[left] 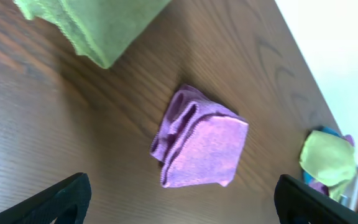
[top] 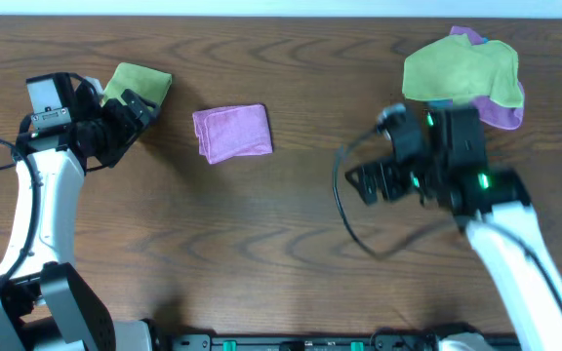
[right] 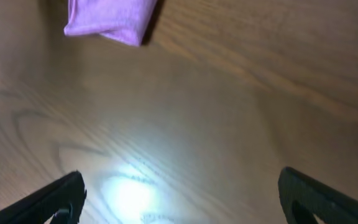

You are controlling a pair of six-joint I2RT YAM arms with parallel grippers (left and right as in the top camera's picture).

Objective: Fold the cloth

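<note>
The folded pink cloth (top: pixel 232 133) lies on the wooden surface (top: pixel 281 253), between the arms. The left tool (left: pixel 182 202), beside a green cloth (top: pixel 142 82), has its fingers spread apart and empty. The right tool (right: pixel 179 199) likewise.

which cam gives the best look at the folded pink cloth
The left wrist view: the pink cloth sits whole and close, its stacked folded edges visible. Overhead shows it whole but small. The right wrist view catches only a cropped part at the top edge.
</note>
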